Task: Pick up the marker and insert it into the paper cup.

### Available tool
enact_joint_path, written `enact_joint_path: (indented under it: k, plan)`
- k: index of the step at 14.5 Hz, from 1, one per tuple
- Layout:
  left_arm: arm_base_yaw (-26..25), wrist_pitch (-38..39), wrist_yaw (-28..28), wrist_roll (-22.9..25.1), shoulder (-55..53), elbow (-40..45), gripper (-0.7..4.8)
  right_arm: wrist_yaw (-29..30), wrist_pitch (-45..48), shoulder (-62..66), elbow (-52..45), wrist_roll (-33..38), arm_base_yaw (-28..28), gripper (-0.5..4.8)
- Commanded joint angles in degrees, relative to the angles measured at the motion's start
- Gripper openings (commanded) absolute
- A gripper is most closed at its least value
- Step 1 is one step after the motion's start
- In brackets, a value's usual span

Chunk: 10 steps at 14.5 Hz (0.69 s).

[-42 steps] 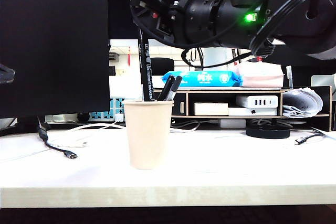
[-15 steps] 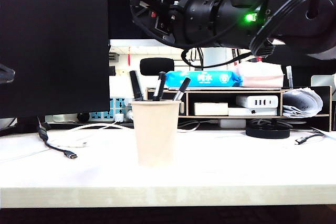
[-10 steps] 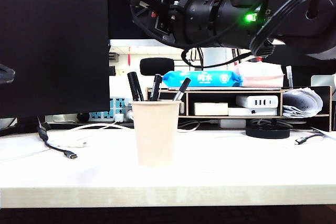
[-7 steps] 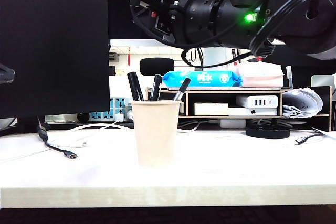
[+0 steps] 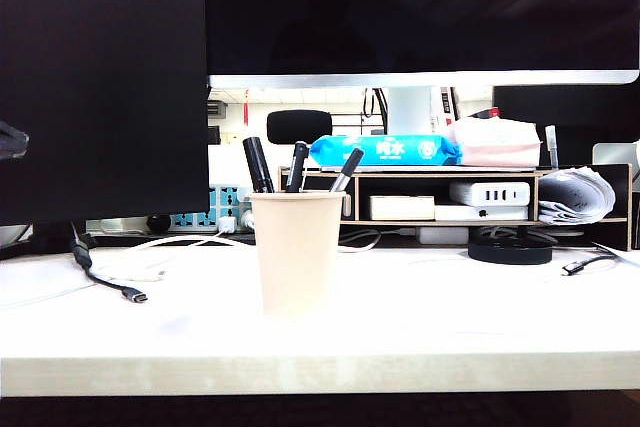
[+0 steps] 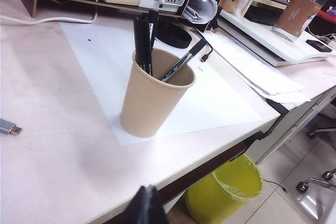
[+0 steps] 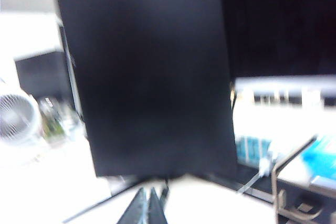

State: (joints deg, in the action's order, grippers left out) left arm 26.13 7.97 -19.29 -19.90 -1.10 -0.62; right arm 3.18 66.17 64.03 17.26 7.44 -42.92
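Observation:
The paper cup (image 5: 297, 252) stands upright on the white table. The thick black marker (image 5: 258, 164) leans inside it against the left rim, its top sticking out. In the left wrist view the cup (image 6: 155, 95) holds the marker (image 6: 142, 45), whose white label shows. My left gripper (image 6: 148, 203) hovers off the table's front edge, well short of the cup, shut and empty. My right gripper (image 7: 148, 205) is also shut and empty, seen blurred in front of a black monitor. Neither arm appears in the exterior view.
Two slimmer dark pens (image 5: 297, 165) (image 5: 347, 169) share the cup. A sheet of white paper (image 6: 220, 103) lies under it. A USB cable (image 5: 110, 282) lies on the left. A wooden shelf (image 5: 490, 197) with boxes lines the back. A yellow bin (image 6: 226, 192) sits below the table edge.
The right arm, which hung over the cup, has swung up out of the exterior view. The marker, cup and pens have stayed put over the last second.

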Motion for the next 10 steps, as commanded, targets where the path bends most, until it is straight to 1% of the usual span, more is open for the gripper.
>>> enact_joint_path:
  k: [1,3,4,6,7,8,9,10]
  plan:
    - [0.0,0.6,0.0,0.4,0.0,0.1,-0.04,-0.7,-28.2,-23.9,-1.8,0.0,-0.1,-0.08]
    - [0.0,0.6,0.0,0.4,0.0,0.1,-0.05,-0.8,-46.4,-41.6,-1.8,0.0,-0.1,-0.08]
    - [0.0,0.6,0.1,0.4,0.0,0.1,-0.05,-2.3,-54.0,-49.6,-1.8,0.0,-0.1,-0.08]
    - [0.0,0.5,0.1,0.4,0.0,0.1,-0.05,-3.5,-65.9,-64.3,-2.1,0.0,-0.1,-0.07]
    - [0.0,0.5,0.3,0.4,-0.1,0.1,-0.05,-3.6,-65.5,-63.7,-1.6,0.0,-0.1,-0.06]
    - [0.0,0.4,-1.0,0.4,0.1,0.0,-0.04,-3.0,-65.4,-62.3,-1.1,0.0,-0.2,-0.06]
    - [-0.1,0.3,-0.8,0.4,0.2,0.0,-0.04,-0.3,-65.0,-62.2,-1.2,0.0,-0.2,-0.05]
    - [0.0,0.5,-1.0,0.4,0.4,0.0,-0.05,0.5,-65.2,-62.4,-1.4,0.0,-0.2,-0.05]
